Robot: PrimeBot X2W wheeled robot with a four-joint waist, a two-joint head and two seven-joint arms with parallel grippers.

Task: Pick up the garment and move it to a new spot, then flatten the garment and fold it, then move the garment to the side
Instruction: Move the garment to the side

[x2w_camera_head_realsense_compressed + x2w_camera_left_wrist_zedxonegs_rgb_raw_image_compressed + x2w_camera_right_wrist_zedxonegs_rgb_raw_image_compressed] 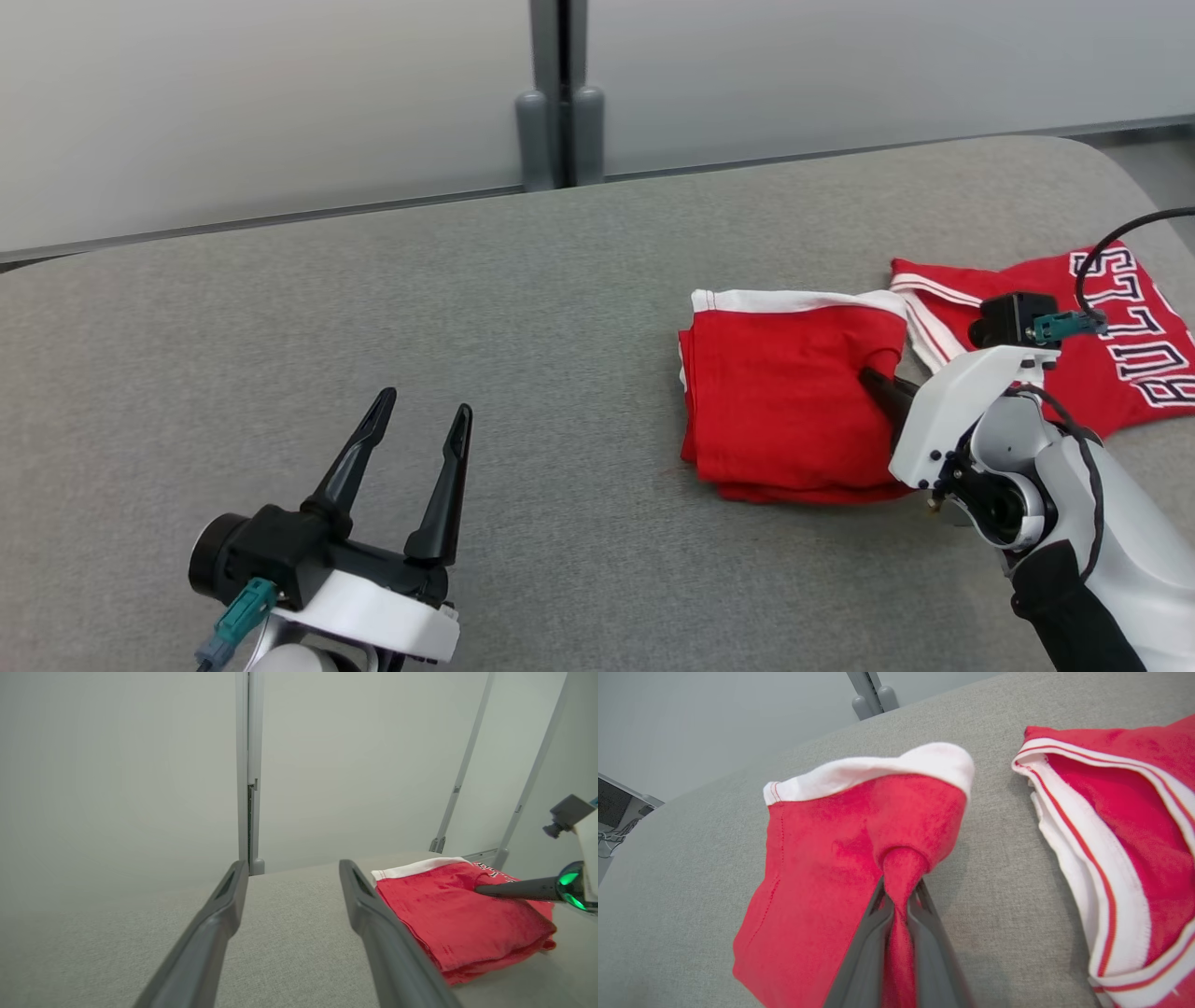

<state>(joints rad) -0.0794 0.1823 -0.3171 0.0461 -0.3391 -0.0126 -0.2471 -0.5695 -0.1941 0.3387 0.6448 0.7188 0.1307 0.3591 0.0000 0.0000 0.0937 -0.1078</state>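
A folded red garment (784, 392) with a white band along its far edge lies on the grey table at the right. My right gripper (873, 381) is shut on a pinch of its red cloth near the right edge. In the right wrist view the cloth (896, 877) is bunched between my right gripper (899, 891) and pulled up into a ridge. From the left wrist view the garment (448, 919) shows at the right with the right gripper's dark finger on it. My left gripper (420, 411) stands open over bare table at the lower left, well apart from the garment.
A second red garment (1102, 336) with white trim and white lettering lies spread at the far right, close beside the folded one. The grey table (373, 327) stretches wide to the left. A pale wall with a grey post (558, 93) runs behind the table's far edge.
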